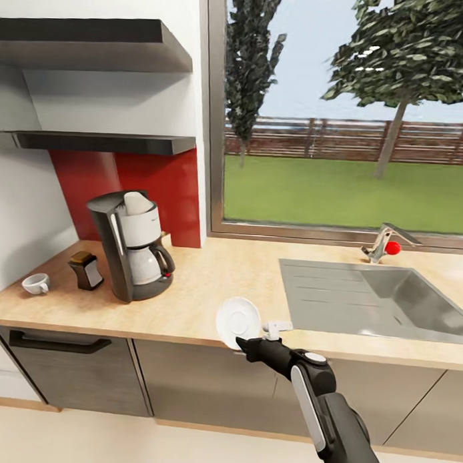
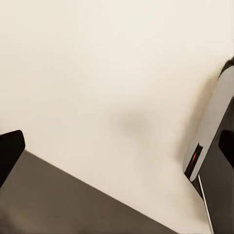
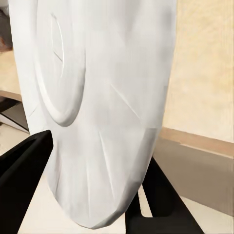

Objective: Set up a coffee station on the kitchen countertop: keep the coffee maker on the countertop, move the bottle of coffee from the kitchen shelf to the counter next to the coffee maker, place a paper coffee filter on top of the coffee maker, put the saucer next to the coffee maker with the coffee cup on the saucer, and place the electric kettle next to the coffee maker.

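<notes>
Saucer (image 1: pixel 238 320) stands on edge, pinched by the right gripper (image 1: pixel 243 343) over the countertop (image 1: pixel 209 291) front edge. Coffee maker (image 1: pixel 132 245) sits at ten o'clock from it. Left gripper's fingers: cannot tell.

One coffee maker (image 1: pixel 132 249), one saucer (image 1: pixel 238 322), one coffee cup (image 1: pixel 35 283), one bottle of coffee (image 1: pixel 86 270) — two shelves (image 1: pixel 104 142).

The right arm (image 1: pixel 332 408) is a glossy black, rounded shell with a long pale grey inset panel along its upper side and a small grey oval cap near the wrist. It narrows to a matte black pincer (image 1: pixel 244 343) with two dark, flat, wedge-shaped fingers (image 3: pixel 22 170).
</notes>
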Controlling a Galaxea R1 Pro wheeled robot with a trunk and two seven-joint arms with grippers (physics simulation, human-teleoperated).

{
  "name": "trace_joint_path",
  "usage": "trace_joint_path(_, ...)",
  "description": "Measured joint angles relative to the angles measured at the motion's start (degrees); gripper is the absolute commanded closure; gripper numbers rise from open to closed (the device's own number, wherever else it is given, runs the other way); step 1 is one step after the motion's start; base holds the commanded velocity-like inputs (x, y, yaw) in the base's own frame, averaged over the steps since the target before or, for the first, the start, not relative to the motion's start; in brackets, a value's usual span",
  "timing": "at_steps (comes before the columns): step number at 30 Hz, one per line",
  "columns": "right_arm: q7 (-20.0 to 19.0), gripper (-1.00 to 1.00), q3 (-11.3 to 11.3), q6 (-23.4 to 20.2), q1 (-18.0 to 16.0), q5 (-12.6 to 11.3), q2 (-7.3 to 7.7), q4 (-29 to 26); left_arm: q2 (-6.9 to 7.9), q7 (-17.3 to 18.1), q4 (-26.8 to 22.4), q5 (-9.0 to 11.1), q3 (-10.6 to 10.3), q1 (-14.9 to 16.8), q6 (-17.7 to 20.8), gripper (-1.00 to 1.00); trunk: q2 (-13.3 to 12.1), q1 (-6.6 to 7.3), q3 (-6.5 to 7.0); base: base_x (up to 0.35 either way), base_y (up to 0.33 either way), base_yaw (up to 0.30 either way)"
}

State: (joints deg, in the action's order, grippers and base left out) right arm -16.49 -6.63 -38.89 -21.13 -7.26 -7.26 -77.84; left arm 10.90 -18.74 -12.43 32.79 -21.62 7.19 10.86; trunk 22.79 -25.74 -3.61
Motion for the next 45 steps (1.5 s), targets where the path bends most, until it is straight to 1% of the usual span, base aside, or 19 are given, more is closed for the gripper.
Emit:
trace_joint_path(12, 0.0, 1.00, 0.1, 0.0, 0.0, 0.0, -0.01, -0.1, -0.18, 0.0, -0.1, 0.0, -0.2, 0.0, -0.1, -1.00, 0.0, 0.01, 0.00, 0.119, 0.301, 0.000)
trace_joint_path(13, 0.0, 1.00, 0.1, 0.0, 0.0, 0.0, -0.01, 0.0, -0.23, 0.0, -0.1, 0.0, -0.2, 0.0, -0.1, -1.00, 0.0, 0.01, 0.00, 0.005, 0.332, 0.000)
trace_joint_path(14, 0.0, 1.00, 0.1, 0.0, 0.0, 0.0, 0.02, 0.0, -0.24, 0.1, -0.1, 0.0, -0.2, 0.1, -1.4, -1.00, 0.0, 0.00, 0.00, 0.002, 0.333, 0.000)
trace_joint_path(24, 0.0, 1.00, 0.1, 0.0, 0.0, -0.3, 0.01, 0.1, -0.04, 0.1, -0.1, 0.2, 0.5, 0.1, -1.6, -1.00, 0.0, -0.01, 0.00, -0.027, 0.333, 0.000)
trace_joint_path(26, 0.1, 1.00, 0.1, 0.0, 0.0, -1.4, 0.00, 0.1, -0.01, 0.1, -0.1, 0.3, 0.5, 0.1, -1.6, -1.00, 0.0, -0.01, 0.00, -0.086, 0.334, 0.000)
trace_joint_path(29, 0.4, 1.00, 0.1, -0.1, 0.0, -6.2, 0.09, 0.1, 0.08, 0.1, -0.1, 0.6, 0.6, 0.1, -1.6, -1.00, 0.0, -0.01, 0.00, -0.092, 0.334, 0.000)
trace_joint_path(30, 0.4, 1.00, 0.1, -0.1, 0.0, -7.0, 0.13, 0.1, 0.09, 0.1, -0.1, 0.6, 0.6, 0.1, -1.6, -1.00, 0.0, -0.01, 0.00, -0.089, 0.334, 0.000)
trace_joint_path(32, 0.4, 1.00, 0.2, -0.2, 0.0, -9.7, 0.29, 0.1, 0.14, 0.1, -0.1, 0.5, 0.6, 0.1, -1.6, -1.00, 0.0, -0.01, 0.00, -0.085, 0.334, 0.000)
trace_joint_path(34, 0.5, 1.00, 0.2, -0.2, 0.0, -10.9, 0.37, 0.1, 0.17, 0.1, -0.1, 0.5, 0.6, 0.1, -1.6, -1.00, 0.0, -0.01, 0.00, -0.080, 0.334, 0.000)
trace_joint_path(36, 0.5, 1.00, 0.2, -0.2, 0.0, -11.7, 0.41, 0.1, 0.19, 0.1, -0.1, 0.4, 0.6, 0.1, -1.6, -1.00, 0.0, -0.01, 0.00, -0.077, 0.334, 0.000)
trace_joint_path(38, 0.5, 1.00, 0.2, -0.2, 0.0, -11.9, 0.43, 0.1, 0.20, 0.1, -0.1, 0.3, 0.6, 0.1, -1.6, -1.00, 0.0, -0.01, 0.00, -0.074, 0.334, 0.000)
trace_joint_path(45, 0.6, 1.00, 0.4, -0.2, 0.0, -12.3, 0.58, 1.2, 0.21, -0.4, 0.0, 0.3, 0.5, 0.1, -1.4, -1.00, 0.0, 0.00, 0.00, -0.055, 0.334, 0.000)
